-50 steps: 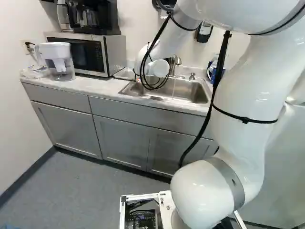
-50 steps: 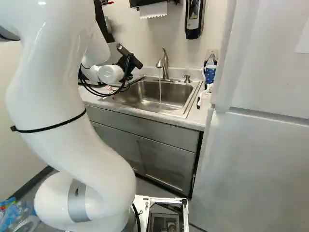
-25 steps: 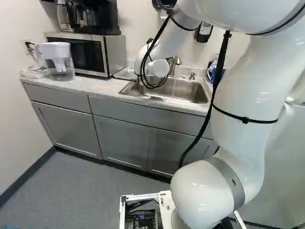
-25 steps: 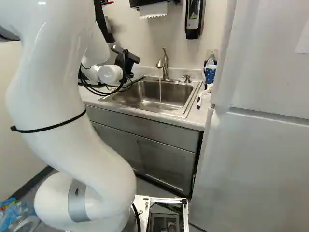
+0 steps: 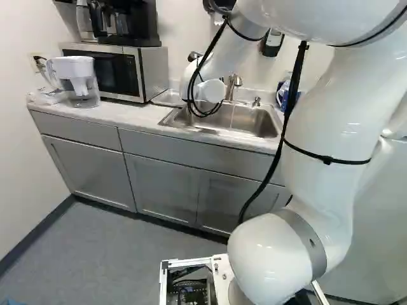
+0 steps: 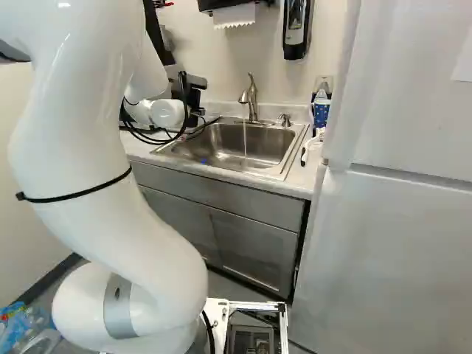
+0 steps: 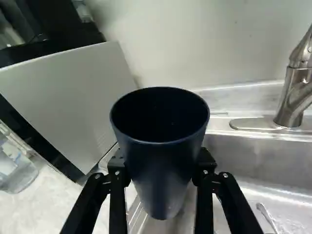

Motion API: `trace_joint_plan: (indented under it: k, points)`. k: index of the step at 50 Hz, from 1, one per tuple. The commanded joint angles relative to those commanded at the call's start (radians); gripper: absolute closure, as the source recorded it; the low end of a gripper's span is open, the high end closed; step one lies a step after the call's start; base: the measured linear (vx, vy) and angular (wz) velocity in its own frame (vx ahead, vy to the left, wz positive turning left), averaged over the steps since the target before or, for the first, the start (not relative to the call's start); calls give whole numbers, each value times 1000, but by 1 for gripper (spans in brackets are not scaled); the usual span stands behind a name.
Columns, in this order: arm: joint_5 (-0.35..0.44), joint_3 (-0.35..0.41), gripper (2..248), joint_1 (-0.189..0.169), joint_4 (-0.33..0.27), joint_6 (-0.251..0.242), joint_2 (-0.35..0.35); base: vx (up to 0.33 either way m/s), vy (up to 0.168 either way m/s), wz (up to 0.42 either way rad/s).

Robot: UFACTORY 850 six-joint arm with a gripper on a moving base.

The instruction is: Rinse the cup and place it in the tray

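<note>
At the left rim of the sink in the right base view, the black gripper [image 6: 195, 92] shows partly behind the cables, its fingertips hidden. In the wrist view the gripper [image 7: 162, 171] is shut on a dark blue cup [image 7: 163, 163], a finger against either side. The cup's mouth faces up and toward the wrist camera; it looks empty inside. Water runs from the faucet [image 6: 251, 96] into the sink [image 6: 221, 147], off to the cup's side. A pale rimmed thing [image 7: 108, 157] lies beyond the cup, near the microwave; whether it is the tray I cannot tell.
The microwave [image 5: 111, 71] stands left of the sink, with a coffee maker [image 5: 130, 22] on top and a water pitcher [image 5: 77, 81] beside it. A soap pump [image 6: 285, 119] and a blue dotted bottle [image 6: 321, 109] are on the sink's right. The fridge [image 6: 391, 243] stands at right.
In the right base view the gripper has turned and drawn back slightly to the left, from pointing out over the sink. The base has not moved, and the water keeps running.
</note>
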Motion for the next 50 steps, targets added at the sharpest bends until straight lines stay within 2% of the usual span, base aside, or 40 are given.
trace_joint_plan:
  k: [19, 34, 50]
  points:
    - [0, 0, 125, 0, 0, -200, 0, 0, 0, 0]
    - [0, -5, 125, 0, 0, -200, -4, 0, 0, 0]
    - [18, -83, 125, -1, 0, -200, -74, 0, 0, 0]
